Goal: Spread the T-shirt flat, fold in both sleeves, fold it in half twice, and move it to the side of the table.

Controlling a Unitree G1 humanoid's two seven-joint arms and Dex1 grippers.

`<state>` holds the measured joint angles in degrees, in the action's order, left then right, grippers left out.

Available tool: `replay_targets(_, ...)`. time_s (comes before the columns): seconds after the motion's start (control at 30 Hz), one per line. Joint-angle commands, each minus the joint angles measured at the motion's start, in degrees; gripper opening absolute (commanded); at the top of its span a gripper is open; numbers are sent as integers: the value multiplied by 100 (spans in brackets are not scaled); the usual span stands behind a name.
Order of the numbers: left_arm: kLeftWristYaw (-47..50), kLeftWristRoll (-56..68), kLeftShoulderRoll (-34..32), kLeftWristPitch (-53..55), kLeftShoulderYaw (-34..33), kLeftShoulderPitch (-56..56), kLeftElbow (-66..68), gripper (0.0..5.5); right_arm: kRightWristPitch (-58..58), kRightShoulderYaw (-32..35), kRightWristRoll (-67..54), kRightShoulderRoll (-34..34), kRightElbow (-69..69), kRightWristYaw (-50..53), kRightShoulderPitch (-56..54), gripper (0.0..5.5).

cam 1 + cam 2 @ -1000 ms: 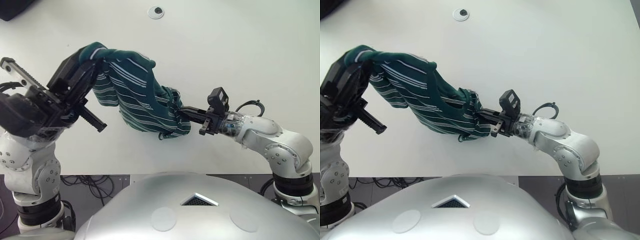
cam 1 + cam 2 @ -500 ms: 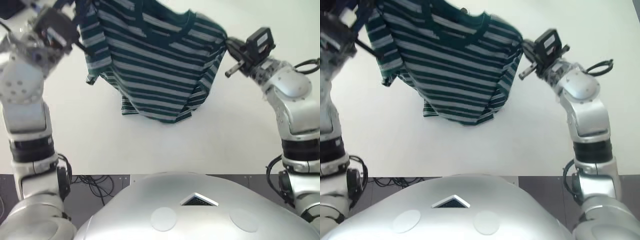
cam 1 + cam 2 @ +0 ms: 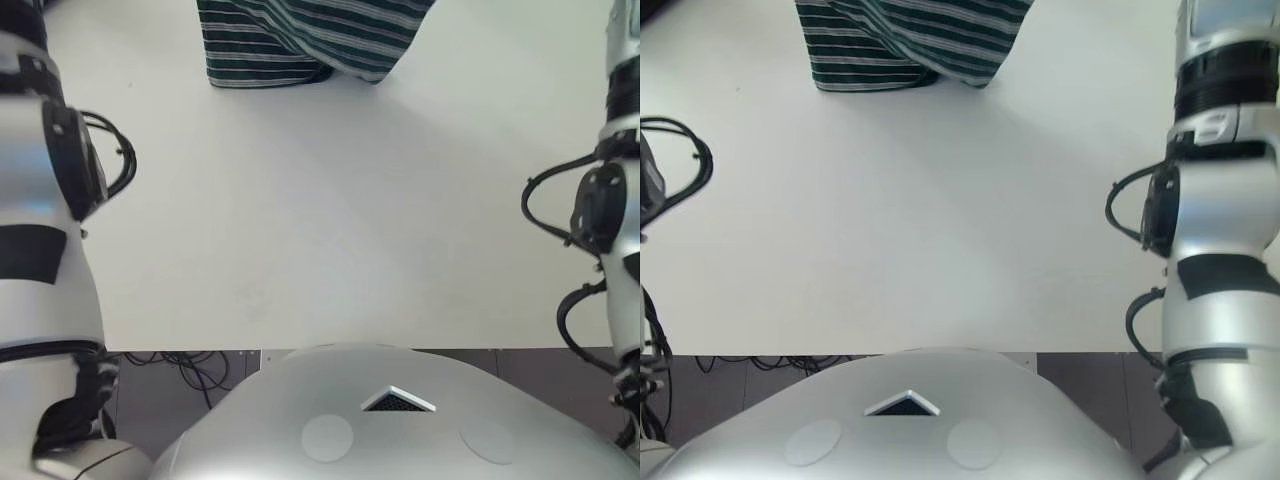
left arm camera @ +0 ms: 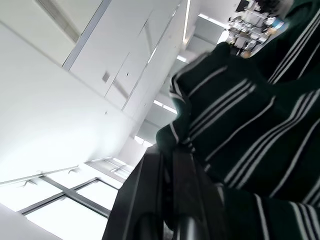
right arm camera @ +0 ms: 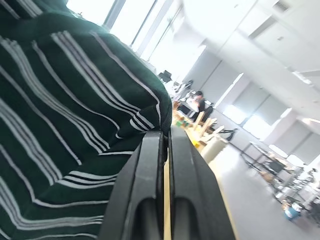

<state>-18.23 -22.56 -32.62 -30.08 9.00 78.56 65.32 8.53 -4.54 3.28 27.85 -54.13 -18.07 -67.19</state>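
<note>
Clamped tight on 2 edges of the dark green, white-striped cloth T-shirt [image 5: 60, 100] by the left gripper [image 4: 167, 157] and right gripper [image 5: 165, 137]. Hangs straight below both claws, long axis vertical, neither arm nearer. Farther down, hem seemingly bunched on the white flat table [image 3: 330, 220].

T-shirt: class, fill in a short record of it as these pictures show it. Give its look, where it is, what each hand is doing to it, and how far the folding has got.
Item: T-shirt, dark green with thin white stripes
Position: held up, its lower part hanging over the far part of the table; the hem seems to touch the surface
Left hand: shut on a bunched edge of the fabric
Right hand: shut on a fold of the fabric
Stage: not yet spread flat; no folds made
</note>
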Motion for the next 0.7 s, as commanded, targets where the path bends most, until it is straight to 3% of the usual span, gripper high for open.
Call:
replay_targets(0.03,393,35,106,168,-79,616,694,0,443,93,223,26,-990,195,-895,2)
replay_targets(0.3,260,574,111,-147,-499,558,854,0,1546,430,72,195,-1166,26,-795,2)
replay_targets(0.37,-292,1052,188,-538,-794,260,731,0,2120,624,-196,273,-715,-331,-294,2)
replay_targets(0.47,-2130,2459,350,-1043,-1411,-657,10,0,2755,823,-992,344,836,-1451,1076,2)
replay_targets(0.57,-4432,4951,37,729,-1594,-3454,-3344,0,2319,391,-2770,768,3879,-3367,3756,2)
replay_targets(0.7,-6454,7206,-1425,3076,-2046,-7750,-6921,0,670,134,-4466,1891,6562,-4942,6922,2)
